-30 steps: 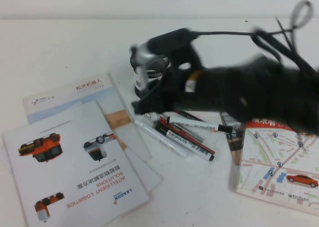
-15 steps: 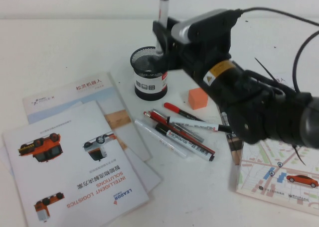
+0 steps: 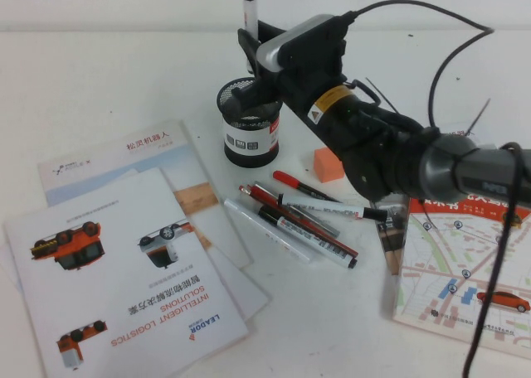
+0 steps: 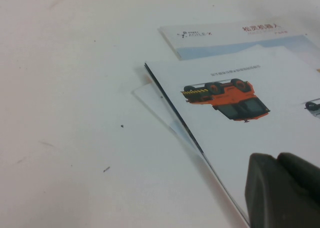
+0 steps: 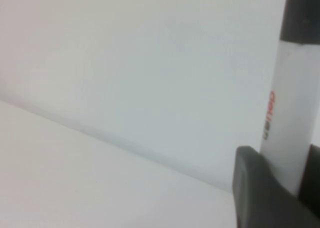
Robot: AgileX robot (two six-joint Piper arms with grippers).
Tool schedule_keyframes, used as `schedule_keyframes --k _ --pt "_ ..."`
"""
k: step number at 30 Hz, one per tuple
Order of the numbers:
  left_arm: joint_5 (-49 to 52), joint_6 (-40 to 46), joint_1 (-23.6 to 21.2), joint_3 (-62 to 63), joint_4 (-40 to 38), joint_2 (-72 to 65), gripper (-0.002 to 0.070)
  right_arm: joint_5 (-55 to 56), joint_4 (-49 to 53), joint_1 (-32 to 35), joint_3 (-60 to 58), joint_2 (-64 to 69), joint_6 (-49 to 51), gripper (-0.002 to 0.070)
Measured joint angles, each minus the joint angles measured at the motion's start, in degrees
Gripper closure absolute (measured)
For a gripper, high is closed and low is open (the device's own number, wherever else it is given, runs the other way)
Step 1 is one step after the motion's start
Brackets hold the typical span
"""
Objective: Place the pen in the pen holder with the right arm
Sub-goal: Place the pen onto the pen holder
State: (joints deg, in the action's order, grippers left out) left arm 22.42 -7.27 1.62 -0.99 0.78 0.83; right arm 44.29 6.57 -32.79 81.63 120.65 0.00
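Note:
In the high view the pen (image 3: 248,9), white-barrelled with a black top, stands upright in my right gripper (image 3: 252,53), which is shut on it. They hang just above the back rim of the pen holder (image 3: 251,123), a black mesh cup with a white label band. The gripper hides part of the pen. The right wrist view shows the white barrel (image 5: 290,103) clamped between my right gripper's (image 5: 281,160) dark fingers (image 5: 252,188). My left gripper (image 4: 278,160) is out of the high view. Its wrist view shows it shut over a brochure.
Several pens and markers (image 3: 309,219) lie in a loose heap in front of the holder, with a slim white pen (image 3: 267,230) beside them. An orange cube (image 3: 328,164) sits under the right arm. Brochures (image 3: 124,270) cover the left side and a book with a map on its cover the right.
A second ago the right arm was a blur low over the holder. It has since swung up, and the upright pen has shifted a little left over the cup.

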Motion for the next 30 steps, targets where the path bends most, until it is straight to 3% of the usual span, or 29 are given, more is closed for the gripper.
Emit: schedule_keyframes --k 16,23,25,28,30 --pt "0.00 0.00 0.00 0.00 0.00 0.00 0.0678 -8.64 0.79 1.41 7.86 6.86 3.98 0.0534" --pt "0.00 0.00 0.00 0.00 0.00 0.00 0.0677 -9.71 0.79 1.41 7.86 6.97 6.13 0.0332" --pt "0.00 0.00 0.00 0.00 0.00 0.00 0.0678 -9.45 0.79 1.41 7.86 6.86 6.18 0.0304" --pt "0.00 0.00 0.00 0.00 0.00 0.00 0.0677 -11.28 0.79 1.41 7.86 4.77 6.51 0.0313" --pt "0.00 0.00 0.00 0.00 0.00 0.00 0.0678 -15.72 0.79 1.41 7.86 1.77 7.05 0.0378"
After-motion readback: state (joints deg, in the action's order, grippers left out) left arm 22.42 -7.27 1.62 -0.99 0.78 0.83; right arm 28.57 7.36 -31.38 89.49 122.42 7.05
